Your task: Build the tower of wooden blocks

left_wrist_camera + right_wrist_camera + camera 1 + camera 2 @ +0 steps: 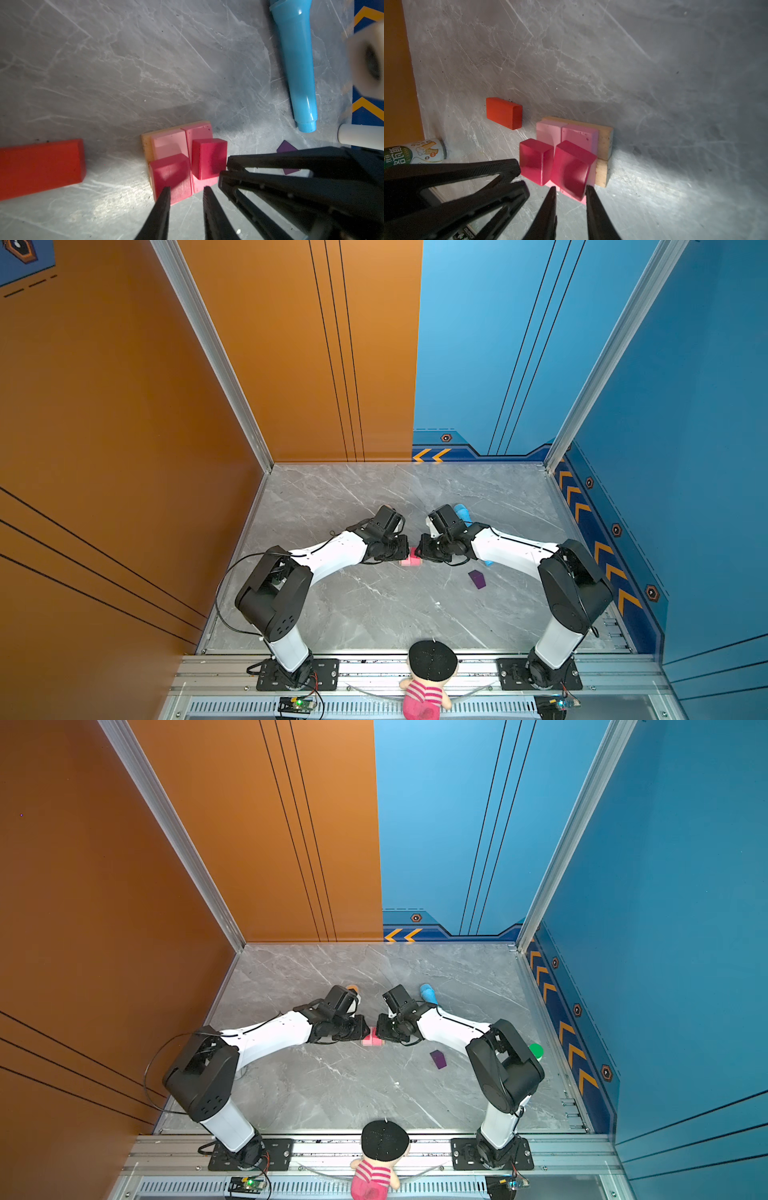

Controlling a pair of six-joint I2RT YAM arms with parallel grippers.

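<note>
The wood block tower [409, 559] [372, 1040] stands mid-table between both arms: tan slabs [604, 141], two pale pink bricks [169, 141] on them, two magenta cubes on top. My left gripper [186, 188] [402, 552] is open, its tips just short of one magenta cube [169, 168] and off to one side of it. My right gripper [571, 186] [419, 552] has its tips flanking the near lower edge of the other cube [571, 166]; whether they clamp it is unclear. The red brick [504, 113] [41, 166] lies beside the stack. The purple house-shaped piece [477, 578] lies alone.
A long blue tube [295, 62] [461, 512] lies behind the right arm. A printed can [415, 152] lies by the orange wall. A small orange ring [352, 988] peeks out behind the left wrist. A doll [428, 680] sits on the front rail.
</note>
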